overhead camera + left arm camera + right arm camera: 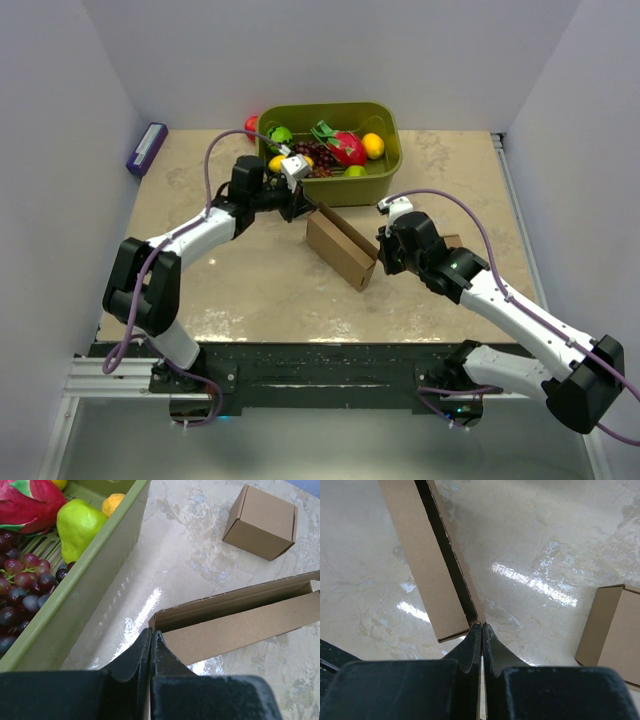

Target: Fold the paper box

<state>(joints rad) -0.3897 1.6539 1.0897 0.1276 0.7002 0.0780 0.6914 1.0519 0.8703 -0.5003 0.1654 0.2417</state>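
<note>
Two robot arms meet over a long, plain brown corrugated paper box (340, 245) held open-topped like a shallow trough above the marbled beige table (250, 290), just in front of an olive-green plastic bin (396, 140) of toy fruit. The box runs diagonally, 1 end near the bin's front wall and the other angled away from the bin toward the arms' bases.

The left gripper (298, 207) sits at the end nearest the bin. Its 2 black fingers are pressed together with no gap, the tips touching the box's corner. Thin cardboard is caught between them.

The right gripper (384, 265) is at the end farthest from the bin, its jaws likewise fully closed. Its tips meet right at the lower end of a thin side wall, and again grip the cardboard.

A small brown cardboard cube (262, 522) stands apart from the box, off to the bin's right-front side.
</note>
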